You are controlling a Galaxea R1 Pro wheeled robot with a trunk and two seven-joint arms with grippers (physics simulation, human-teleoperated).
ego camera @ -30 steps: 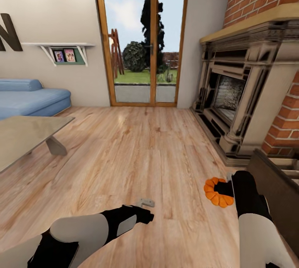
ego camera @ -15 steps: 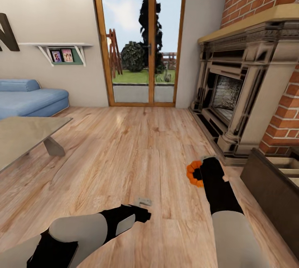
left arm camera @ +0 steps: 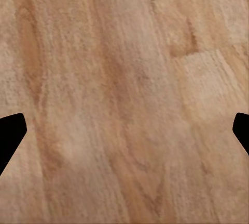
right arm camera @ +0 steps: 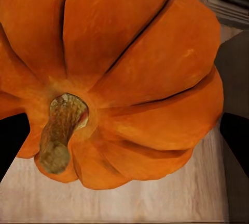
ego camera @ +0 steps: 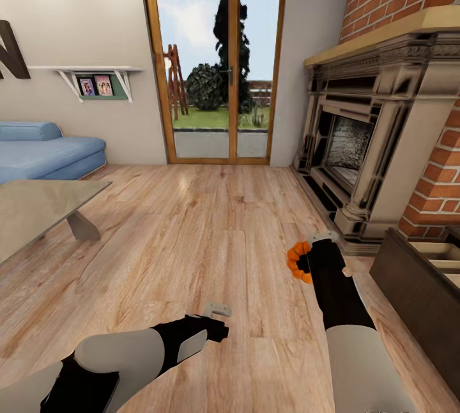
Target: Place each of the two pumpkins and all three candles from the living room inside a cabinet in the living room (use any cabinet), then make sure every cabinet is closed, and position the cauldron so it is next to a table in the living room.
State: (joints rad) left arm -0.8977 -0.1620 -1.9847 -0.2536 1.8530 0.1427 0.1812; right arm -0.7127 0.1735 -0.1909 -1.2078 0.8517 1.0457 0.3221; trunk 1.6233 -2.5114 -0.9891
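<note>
Your right gripper (ego camera: 305, 259) is clamped on the pumpkin (ego camera: 298, 261), now lifted left of where it was, lower right of centre, away from the open cabinet (ego camera: 415, 285). Swing back to drop it in. Left gripper (ego camera: 219, 309), fingers apart, idles low.

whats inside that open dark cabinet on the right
The open cabinet shows light beige insides with dividers, and nothing lies in the part that shows. Its dark front wall and the frame edge hide the rest. The pumpkin is in the right gripper, above the floor.

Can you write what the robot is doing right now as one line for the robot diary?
right gripper: shut on pumpkin, held above wooden floor | left gripper: open, empty | cabinet: drawer open, at right | fireplace: ahead right
</note>
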